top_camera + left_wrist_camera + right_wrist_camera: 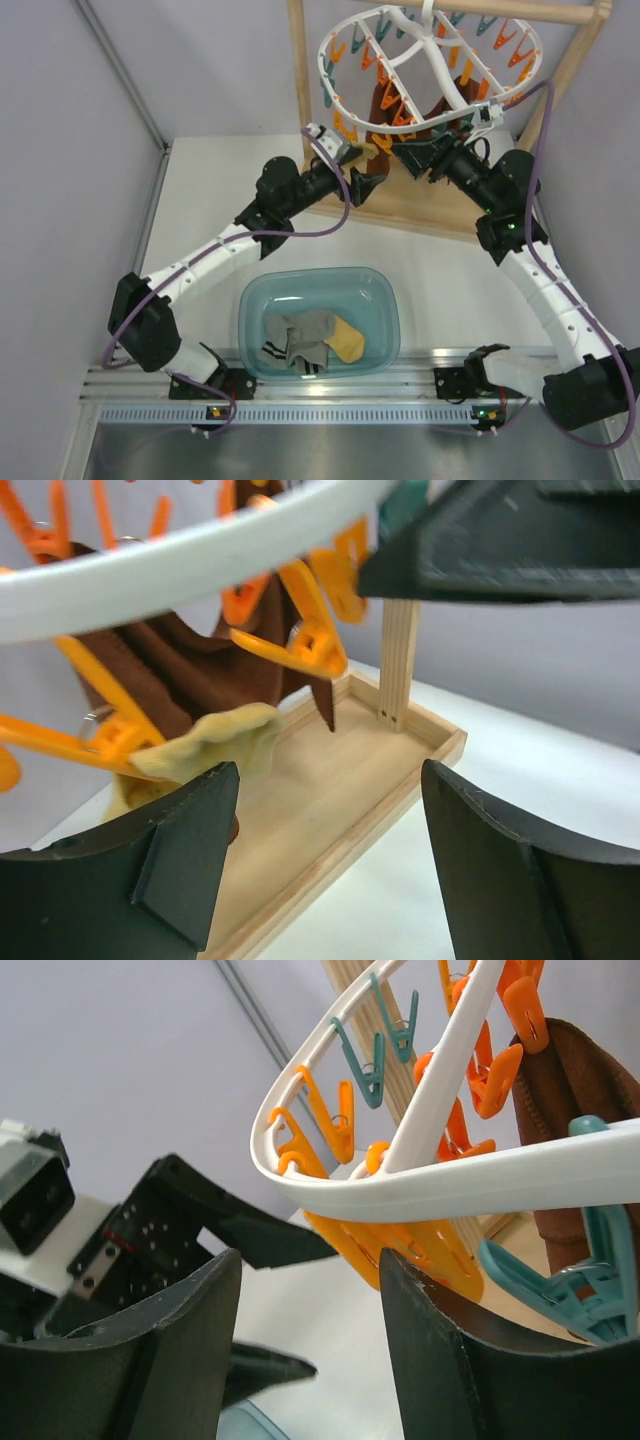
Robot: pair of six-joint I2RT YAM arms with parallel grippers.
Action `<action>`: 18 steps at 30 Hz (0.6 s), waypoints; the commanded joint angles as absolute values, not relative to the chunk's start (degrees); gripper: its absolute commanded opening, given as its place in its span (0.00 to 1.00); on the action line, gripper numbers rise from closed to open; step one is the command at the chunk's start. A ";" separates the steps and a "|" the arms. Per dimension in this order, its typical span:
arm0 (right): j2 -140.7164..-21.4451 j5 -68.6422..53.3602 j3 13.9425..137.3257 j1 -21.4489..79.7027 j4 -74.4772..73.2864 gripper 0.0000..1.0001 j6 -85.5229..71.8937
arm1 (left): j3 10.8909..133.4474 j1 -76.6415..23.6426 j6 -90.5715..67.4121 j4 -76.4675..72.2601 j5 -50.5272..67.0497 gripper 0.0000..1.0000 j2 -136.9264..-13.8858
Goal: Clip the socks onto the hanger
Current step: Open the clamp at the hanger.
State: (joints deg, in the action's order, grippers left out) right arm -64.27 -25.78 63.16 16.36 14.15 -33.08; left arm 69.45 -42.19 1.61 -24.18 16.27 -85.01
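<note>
The white hanger (430, 62) with orange and teal clips hangs from the wooden rack. One mustard sock (212, 742) hangs from an orange clip at its near rim, also seen from above (376, 146). My left gripper (366, 172) is open and empty just right of that sock, as the left wrist view (328, 780) shows. My right gripper (408, 153) is open under the ring, with an orange clip (425, 1250) just above its jaws (310, 1260). Grey socks (298, 340) and a second mustard sock (349, 340) lie in the teal basin (257, 300).
Long dark brown socks (185, 660) hang from the hanger behind the mustard sock. The wooden rack has an upright post (297, 70) and a tray base (425, 208) below the hanger. The two grippers face each other closely under the ring.
</note>
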 commanded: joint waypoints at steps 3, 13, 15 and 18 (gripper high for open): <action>-64.95 -25.84 65.74 16.26 17.84 0.57 -31.55 | 75.14 -36.40 -12.10 -28.64 21.96 0.78 -86.57; -66.27 -25.84 67.32 15.56 17.58 0.56 -31.55 | 83.14 -32.87 -14.59 -36.03 26.46 0.72 -95.36; -66.36 -26.19 67.59 15.56 17.49 0.56 -31.38 | 83.67 -32.44 -14.50 -36.74 26.89 0.71 -96.50; -66.44 -26.63 67.59 15.38 17.40 0.56 -31.38 | 84.90 -31.73 -14.68 -37.53 28.39 0.59 -97.47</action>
State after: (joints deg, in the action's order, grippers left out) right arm -66.65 -25.80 64.58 16.05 14.35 -32.36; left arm 81.73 -32.67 -13.72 -31.92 26.13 -97.27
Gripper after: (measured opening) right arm 0.558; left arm 0.620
